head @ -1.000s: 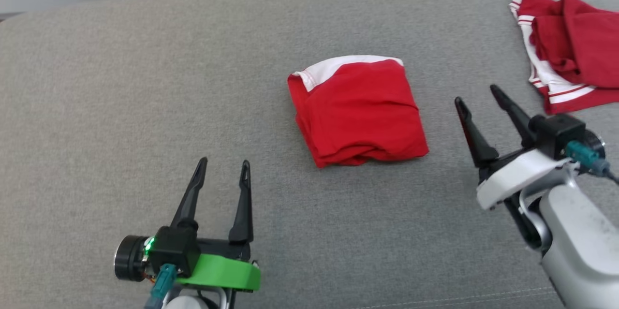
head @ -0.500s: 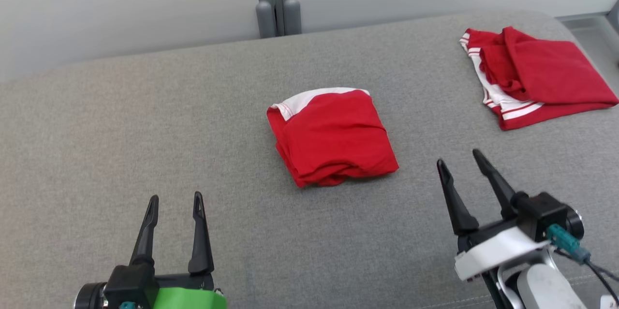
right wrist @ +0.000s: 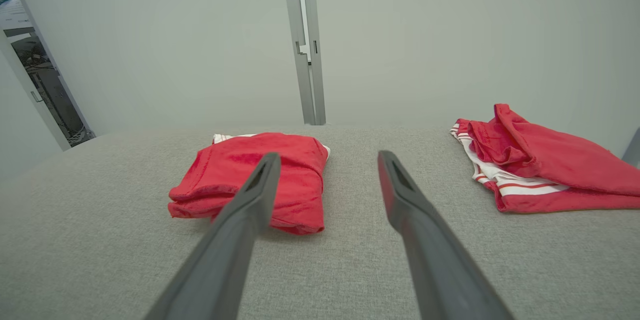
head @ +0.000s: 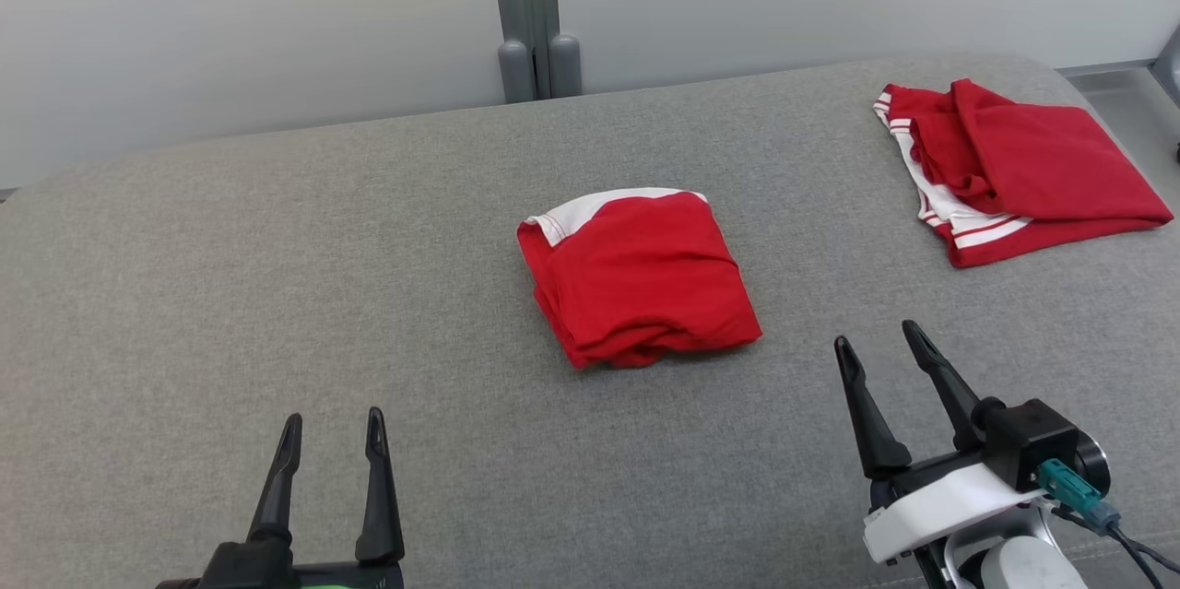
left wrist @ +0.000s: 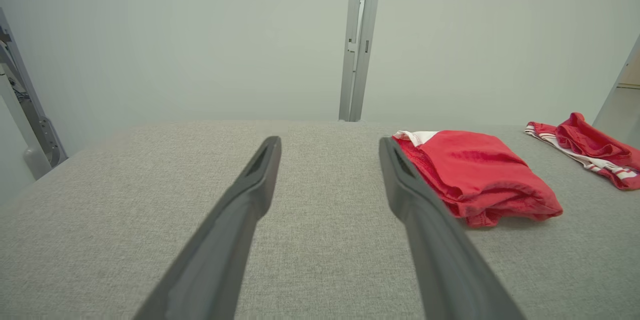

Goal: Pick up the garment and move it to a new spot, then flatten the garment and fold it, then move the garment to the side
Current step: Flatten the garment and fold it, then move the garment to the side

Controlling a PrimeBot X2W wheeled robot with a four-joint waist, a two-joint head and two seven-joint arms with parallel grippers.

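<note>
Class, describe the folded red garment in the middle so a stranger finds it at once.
Find the wide grey fabric cushion. At its centre lies the folded red cloth garment, a compact square bundle. Unlike the looser red garment with white stripes at the far right, it shows one plain white band.

Bright, even, diffuse light, seemingly from overhead. Soft narrow shadow along the near edge of the folded garment point(head: 636, 280); fainter one under the second garment point(head: 1023, 170). Head view sharp across the grey surface point(head: 277, 294). Pale wall point(head: 277, 17) evenly lit, greenish in wrist views. Wrist views wide-angle: post point(right wrist: 305, 39) leaning, lines bowed toward the edges. Jaws soft near the lens; weave crisp farther out.
</note>
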